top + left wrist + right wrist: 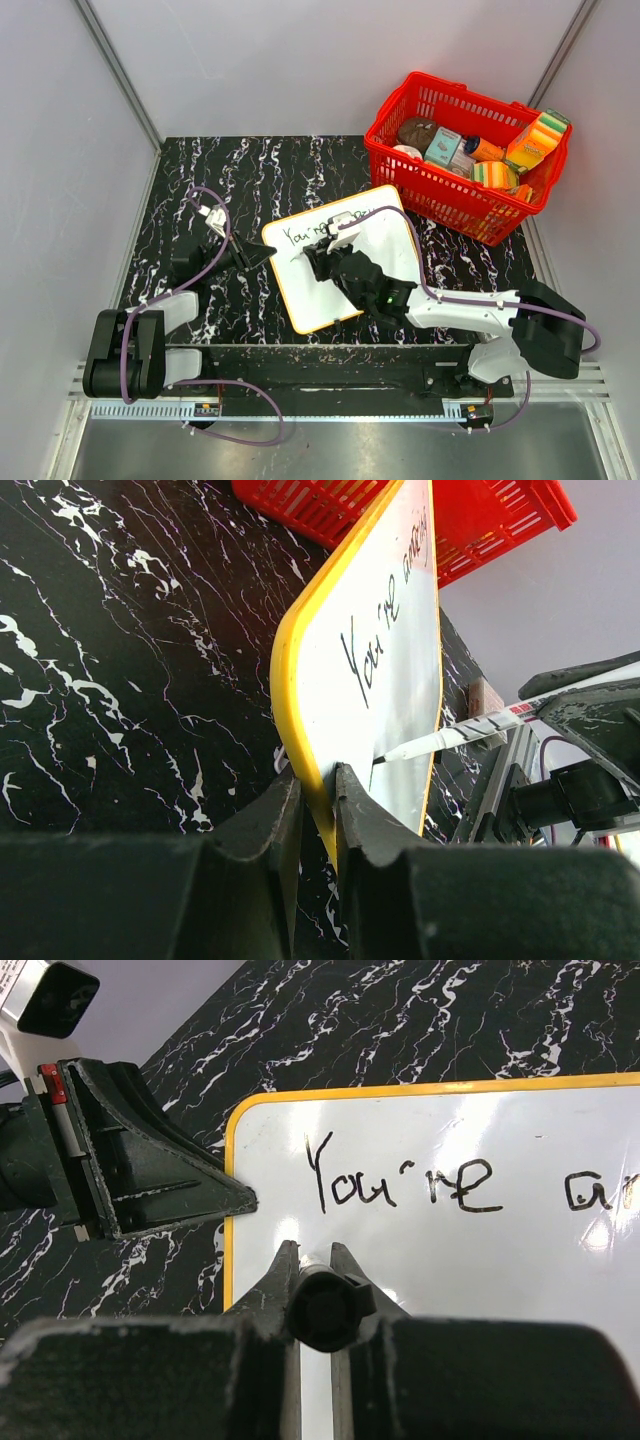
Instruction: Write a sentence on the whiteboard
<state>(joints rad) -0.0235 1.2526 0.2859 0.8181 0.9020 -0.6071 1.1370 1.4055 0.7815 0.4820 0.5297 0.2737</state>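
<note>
The whiteboard [395, 245] lies on the black marbled table, tilted, with a yellow rim. "You're" [400, 1185] and another word are written along its top. My left gripper [266, 256] is shut on the board's left rim [300, 695], one finger on each face [318, 777]. My right gripper [314, 1252] is shut on a marker [325, 1310], seen end-on from its black back end. In the left wrist view the white marker [450, 738] slants down, its tip at the board just below the first word. The right gripper [322, 252] hovers over the board's left half.
A red basket [440, 195] with sponges, jars and packets stands at the back right, close to the board's far corner. Grey walls enclose the table on three sides. The right arm [450, 305] stretches across the board's near right edge.
</note>
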